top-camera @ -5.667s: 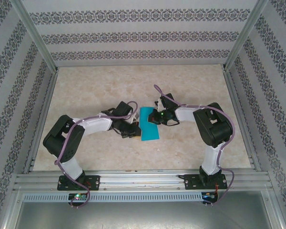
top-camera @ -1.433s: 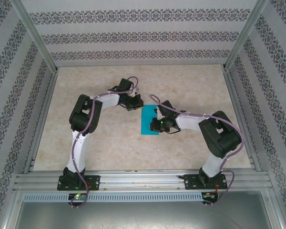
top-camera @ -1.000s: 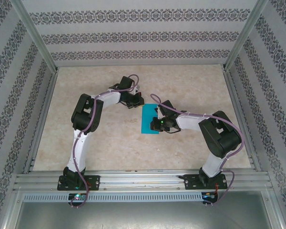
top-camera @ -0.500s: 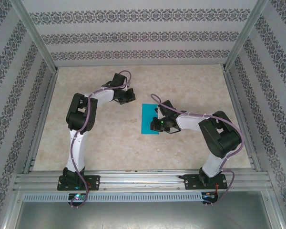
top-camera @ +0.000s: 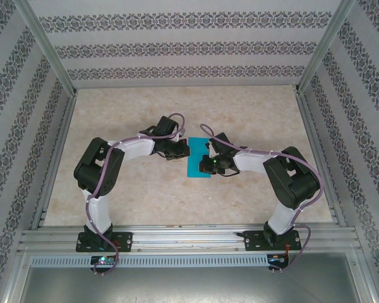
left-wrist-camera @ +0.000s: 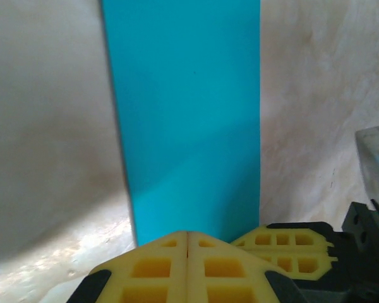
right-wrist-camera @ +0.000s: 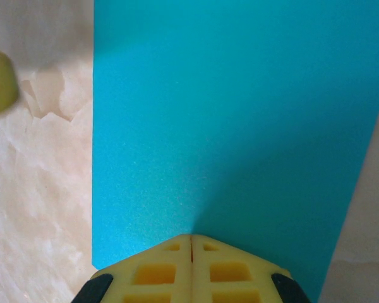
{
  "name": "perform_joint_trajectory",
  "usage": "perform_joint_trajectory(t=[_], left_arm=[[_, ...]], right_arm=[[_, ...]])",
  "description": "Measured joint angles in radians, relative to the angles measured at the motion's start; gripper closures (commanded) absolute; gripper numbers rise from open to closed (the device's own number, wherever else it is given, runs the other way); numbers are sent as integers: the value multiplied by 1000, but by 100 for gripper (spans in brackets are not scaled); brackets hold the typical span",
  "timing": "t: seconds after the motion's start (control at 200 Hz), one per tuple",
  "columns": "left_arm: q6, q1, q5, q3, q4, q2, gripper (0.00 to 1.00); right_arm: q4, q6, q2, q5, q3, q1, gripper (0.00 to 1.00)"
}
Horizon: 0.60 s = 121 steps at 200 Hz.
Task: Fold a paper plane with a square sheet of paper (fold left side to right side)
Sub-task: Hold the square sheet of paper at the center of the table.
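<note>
Paper [top-camera: 198,165] is lying folded on the counter [top-camera: 145,196], left pincer [left-wrist-camera: 187,235] and right pincer [right-wrist-camera: 191,238] each pressed together, tips at its edges; uneven sliding could drag it askew.

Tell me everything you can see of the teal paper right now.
The square sheet of paper is plain teal, thin and matte, showing as a flat rectangle longer than wide, apparently folded in half. It lies on the marbled table between the arms. The left gripper and right gripper, both shut, set their yellow tips at its edges from opposite sides; actual contact is unclear.
</note>
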State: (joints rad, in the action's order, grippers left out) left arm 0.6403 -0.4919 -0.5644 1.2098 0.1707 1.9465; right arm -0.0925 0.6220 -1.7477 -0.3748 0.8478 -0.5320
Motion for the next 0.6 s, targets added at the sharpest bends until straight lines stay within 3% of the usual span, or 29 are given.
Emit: perform_joint_trajectory(t=[0.605], left_arm=[[15, -6, 31, 62, -26, 112, 100]], right_arm=[[-1, 0, 0, -16, 1, 5, 100]])
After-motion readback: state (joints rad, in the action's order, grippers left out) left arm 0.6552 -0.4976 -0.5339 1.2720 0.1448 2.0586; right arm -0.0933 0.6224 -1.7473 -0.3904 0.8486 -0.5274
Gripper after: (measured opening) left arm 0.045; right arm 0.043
